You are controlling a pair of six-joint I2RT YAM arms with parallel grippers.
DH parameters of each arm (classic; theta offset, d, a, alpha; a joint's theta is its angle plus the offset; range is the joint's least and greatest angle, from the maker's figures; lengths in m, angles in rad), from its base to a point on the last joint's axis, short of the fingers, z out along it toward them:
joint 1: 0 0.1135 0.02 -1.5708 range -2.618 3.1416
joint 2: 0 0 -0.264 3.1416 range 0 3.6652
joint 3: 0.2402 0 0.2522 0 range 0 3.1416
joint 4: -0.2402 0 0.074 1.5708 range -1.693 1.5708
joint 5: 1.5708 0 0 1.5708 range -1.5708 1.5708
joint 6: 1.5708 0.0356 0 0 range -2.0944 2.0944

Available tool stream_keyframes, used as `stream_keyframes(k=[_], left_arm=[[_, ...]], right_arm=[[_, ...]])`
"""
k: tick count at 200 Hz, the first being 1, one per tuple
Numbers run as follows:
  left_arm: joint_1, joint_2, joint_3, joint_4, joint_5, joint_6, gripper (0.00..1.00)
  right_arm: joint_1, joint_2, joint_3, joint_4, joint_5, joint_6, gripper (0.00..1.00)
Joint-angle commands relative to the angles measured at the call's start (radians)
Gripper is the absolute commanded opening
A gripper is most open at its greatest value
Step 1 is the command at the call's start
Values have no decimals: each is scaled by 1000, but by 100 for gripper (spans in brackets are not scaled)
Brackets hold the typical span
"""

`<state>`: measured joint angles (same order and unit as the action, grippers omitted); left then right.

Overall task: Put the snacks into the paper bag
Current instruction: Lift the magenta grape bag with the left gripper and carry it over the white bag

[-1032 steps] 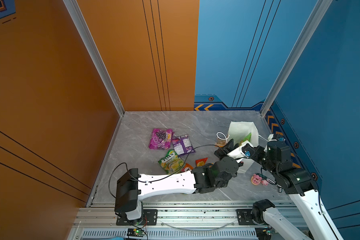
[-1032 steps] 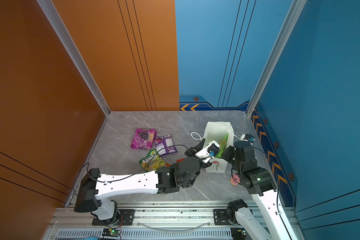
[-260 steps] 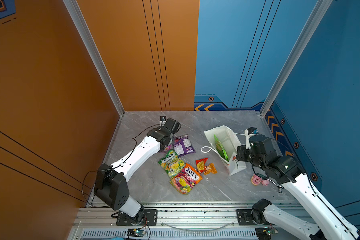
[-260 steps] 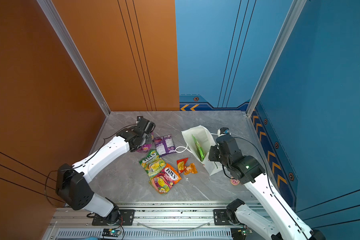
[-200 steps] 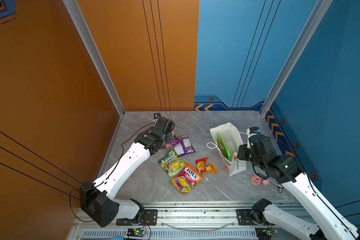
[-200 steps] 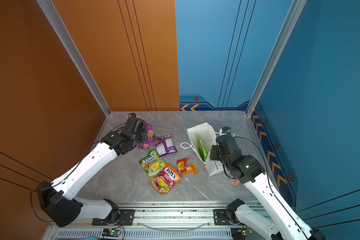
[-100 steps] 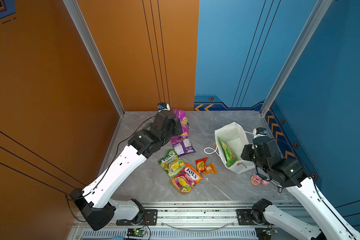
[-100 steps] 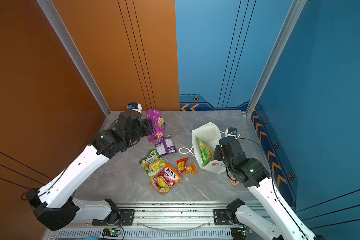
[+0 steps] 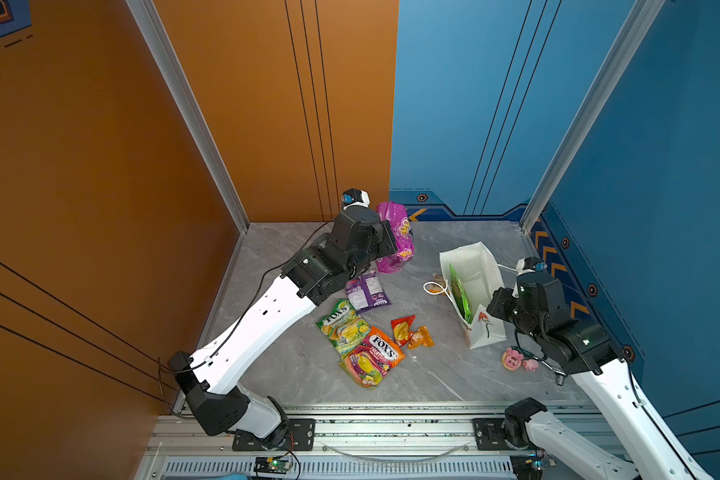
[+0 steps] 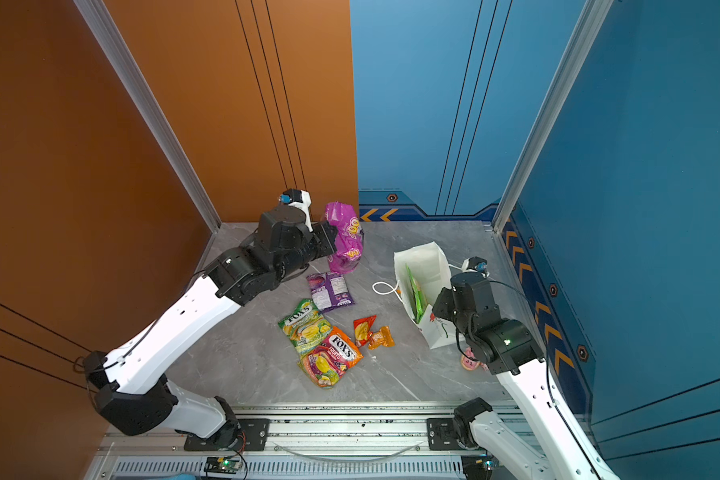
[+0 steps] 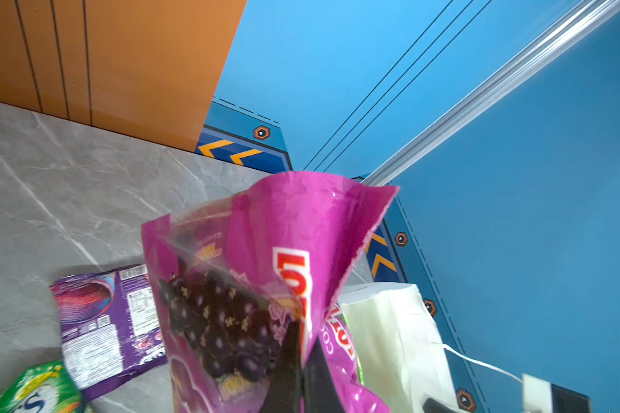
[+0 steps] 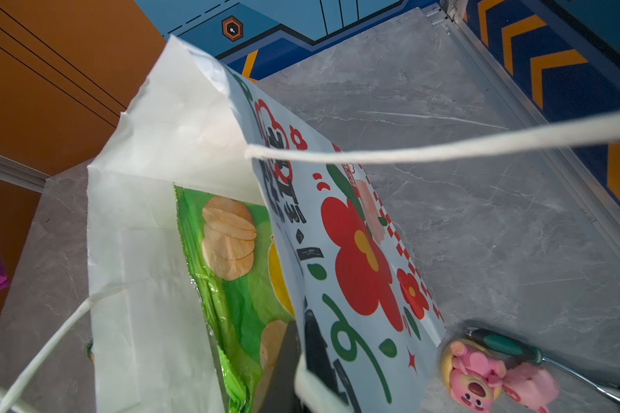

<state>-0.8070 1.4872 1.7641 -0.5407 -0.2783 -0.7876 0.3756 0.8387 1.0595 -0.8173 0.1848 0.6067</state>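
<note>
My left pincer is clenched on the purple grape bag and holds it in the air over the rear of the table, well apart from the paper bag. My right pincer is clamped on the printed wall of the paper bag near its rim and holds the bag tilted, with the mouth wide.

Inside it I see one thing, the large green bag, standing on its edge.

My left arm is stretched far toward the back corner. My right arm is bent, with the wrist just beside the paper bag.

On the table lie the second purple bag, two overlapping FOX'S bags and two small packets that touch each other. The pink pig toys lie near the foot of the paper bag.

In both top views my wrist hides my right fingers. The left wrist view cuts off the lower part of the held bag. I cannot see the bottom of the paper bag inside.
</note>
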Motion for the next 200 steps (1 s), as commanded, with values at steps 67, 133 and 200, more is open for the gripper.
stream_keyframes(k=[67, 133, 200], left_arm=[[-106, 138, 327, 150, 48, 21, 0], [-178, 205, 373, 188, 52, -17, 0], [-227, 157, 212, 330, 69, -96, 0]], right_arm=[[-41, 23, -32, 88, -169, 78, 0], [-42, 43, -14, 126, -190, 153, 0], [-44, 56, -7, 157, -192, 219, 0]])
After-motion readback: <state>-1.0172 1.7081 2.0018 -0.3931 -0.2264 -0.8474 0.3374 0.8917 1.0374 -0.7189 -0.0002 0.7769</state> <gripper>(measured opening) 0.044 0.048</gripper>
